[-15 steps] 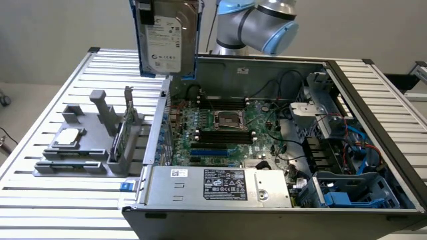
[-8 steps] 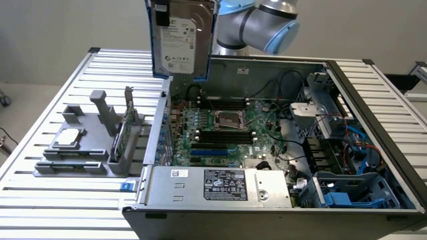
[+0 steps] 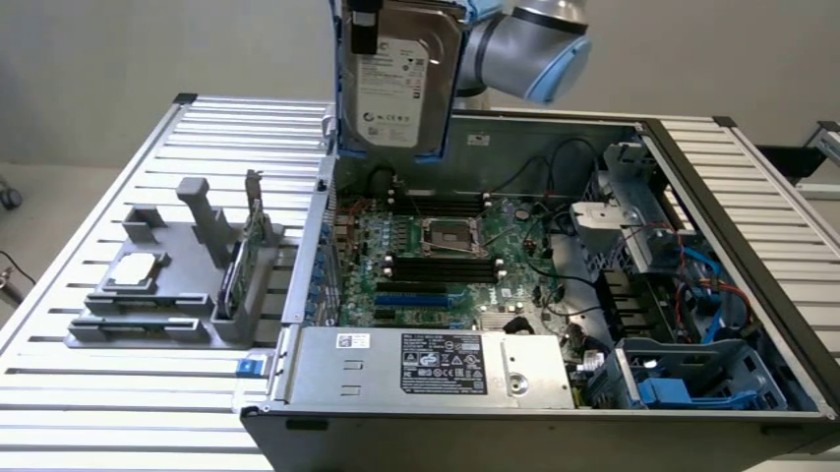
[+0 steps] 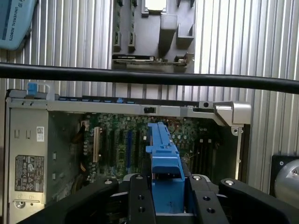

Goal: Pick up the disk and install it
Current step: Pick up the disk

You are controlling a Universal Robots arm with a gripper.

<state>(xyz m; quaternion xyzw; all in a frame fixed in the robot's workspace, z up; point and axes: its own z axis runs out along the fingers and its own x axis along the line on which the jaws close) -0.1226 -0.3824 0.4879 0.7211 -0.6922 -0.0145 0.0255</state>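
Item: silver-grey rectangular metal disk in blue plastic carrier [image 3: 400,79], clamped upright between my black gripper [image 4: 167,186] jaws, held high, presumably to clear the open grey computer case [image 3: 525,435] walls.

Above case [image 3: 525,441]: disk [image 3: 400,79]. Beside case, exterior view's left: parts holder [image 3: 138,329].

- Disk [image 3: 400,74] in the claw [image 4: 167,191]: dull silver metal, white paper label, smooth blue plastic carrier.
- Claw fingers [image 4: 140,200]: matt black.
- Table [image 3: 145,157] beneath: ribbed bare metal.

"UNIVERSAL ROBOTS" on blue arm cap [image 4: 11,21]; white label [image 3: 390,98] on disk [image 3: 427,49], power-supply sticker [image 3: 440,362]: print illegible.
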